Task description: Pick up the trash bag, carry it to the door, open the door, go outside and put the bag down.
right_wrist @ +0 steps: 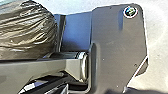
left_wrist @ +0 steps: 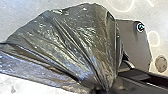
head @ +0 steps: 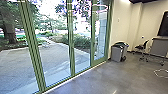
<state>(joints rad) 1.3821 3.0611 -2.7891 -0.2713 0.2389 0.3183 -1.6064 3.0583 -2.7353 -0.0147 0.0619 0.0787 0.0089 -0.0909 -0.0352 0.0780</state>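
In the left wrist view, the dark, shiny trash bag (left_wrist: 72, 42) fans out in creases from a tightly gathered neck, where my left gripper (left_wrist: 100, 90) is shut on it. The bag's rounded, wrinkled side (right_wrist: 27, 32) also appears in the right wrist view, beside the robot's base. In the head view, glass doors with green frames (head: 71, 50) run along the left and middle. They look closed, with the robot on the indoor side.
Beyond the glass lie a paved yard (head: 20, 67), shrubs and trees. A grey bin (head: 117, 53) stands near the wall just right of the glass. Farther right are a black chair (head: 142, 48), a grey desk (head: 160, 47) and a pale cable on the floor (head: 130, 75).
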